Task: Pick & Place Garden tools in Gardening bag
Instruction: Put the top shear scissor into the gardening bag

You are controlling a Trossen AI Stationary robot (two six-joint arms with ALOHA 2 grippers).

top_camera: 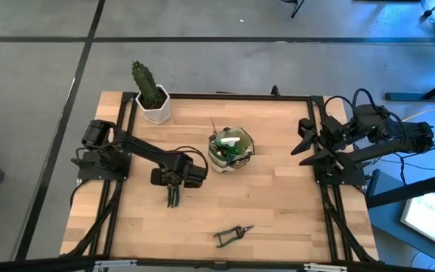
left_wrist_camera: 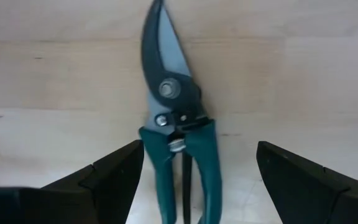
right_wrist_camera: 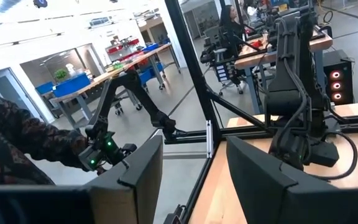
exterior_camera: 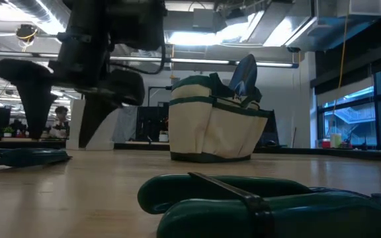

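Note:
Black pruning shears (top_camera: 232, 235) with green handles lie flat on the wooden table near its front edge, blades shut. They fill the foreground of the low view (exterior_camera: 243, 205). My left gripper (top_camera: 172, 201) points down over the table, open, left of the shears. In the left wrist view a second pair of shears (left_wrist_camera: 179, 124) shows between and beyond its spread fingers, untouched. The gardening bag (top_camera: 230, 149) stands upright at the table's middle, cream with green trim (exterior_camera: 213, 122), tools sticking out of its mouth. My right gripper (top_camera: 305, 142) waits open and raised at the right edge.
A green cactus in a white pot (top_camera: 152, 94) stands at the far left corner. Black frame rails (top_camera: 329, 219) run along the table's sides. Bare wood lies between the bag and the shears. A person's sleeve (right_wrist_camera: 17, 143) shows beyond the table.

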